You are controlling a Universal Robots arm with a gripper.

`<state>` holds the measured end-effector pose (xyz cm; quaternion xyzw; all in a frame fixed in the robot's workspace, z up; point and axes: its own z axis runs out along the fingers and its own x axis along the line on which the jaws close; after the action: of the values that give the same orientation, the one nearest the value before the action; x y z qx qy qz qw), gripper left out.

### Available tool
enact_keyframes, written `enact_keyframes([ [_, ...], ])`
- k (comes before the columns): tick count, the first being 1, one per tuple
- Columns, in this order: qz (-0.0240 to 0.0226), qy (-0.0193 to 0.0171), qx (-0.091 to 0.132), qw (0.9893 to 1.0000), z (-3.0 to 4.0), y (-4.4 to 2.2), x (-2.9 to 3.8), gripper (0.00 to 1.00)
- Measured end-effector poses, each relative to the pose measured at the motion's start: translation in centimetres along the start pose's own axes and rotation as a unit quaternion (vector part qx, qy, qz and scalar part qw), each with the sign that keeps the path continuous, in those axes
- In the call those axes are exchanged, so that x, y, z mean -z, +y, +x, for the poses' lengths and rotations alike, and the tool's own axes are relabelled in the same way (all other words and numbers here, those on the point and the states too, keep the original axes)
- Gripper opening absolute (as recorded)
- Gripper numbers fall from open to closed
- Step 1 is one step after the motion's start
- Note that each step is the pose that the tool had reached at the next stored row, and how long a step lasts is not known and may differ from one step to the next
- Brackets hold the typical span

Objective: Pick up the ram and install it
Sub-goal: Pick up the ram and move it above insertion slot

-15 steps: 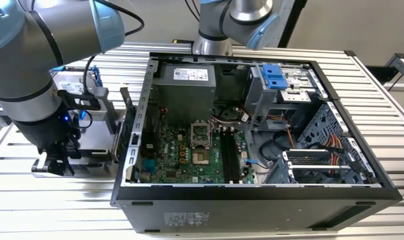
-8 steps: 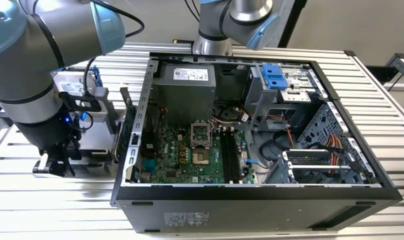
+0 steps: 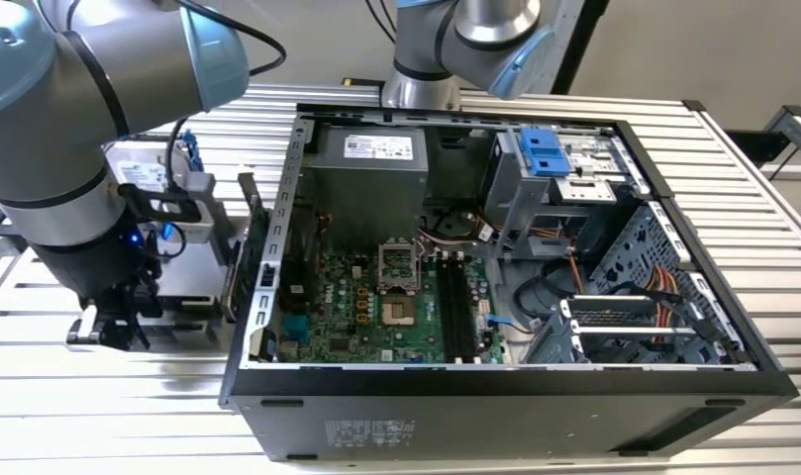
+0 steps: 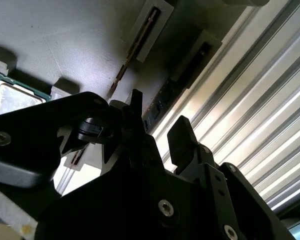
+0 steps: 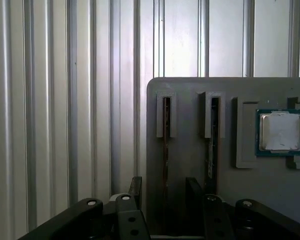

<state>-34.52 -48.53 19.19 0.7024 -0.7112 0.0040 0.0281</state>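
Observation:
Two ram sticks stand on edge in slots of a grey holder tray [image 5: 190,100]. In both wrist views my gripper [image 5: 164,190] [image 4: 158,122] is open, with its black fingers on either side of the ram [image 5: 166,145] [image 4: 162,100] that is farther from the CPU. A gap shows on each side of that stick. The other ram [image 5: 210,145] [image 4: 132,47] stands just outside one finger. In the exterior view the gripper [image 3: 110,325] hangs low over the tray [image 3: 195,287], at the exterior view's left of the open computer case [image 3: 506,396]. The motherboard's black memory slots [image 3: 453,307] lie inside the case.
A square silver CPU [image 5: 280,131] [image 4: 12,97] sits in a pocket of the same tray. A silver drive in a blue frame [image 3: 147,173] stands behind the tray. A ribbed aluminium table [image 5: 50,100] surrounds the tray. A second arm's base [image 3: 434,59] stands behind the case.

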Motion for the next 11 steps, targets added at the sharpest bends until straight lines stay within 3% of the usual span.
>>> enact_keyframes([
  [11,0.0001,-0.0001,0.000,1.0000,-0.13,0.00,-0.04,1.00],
])
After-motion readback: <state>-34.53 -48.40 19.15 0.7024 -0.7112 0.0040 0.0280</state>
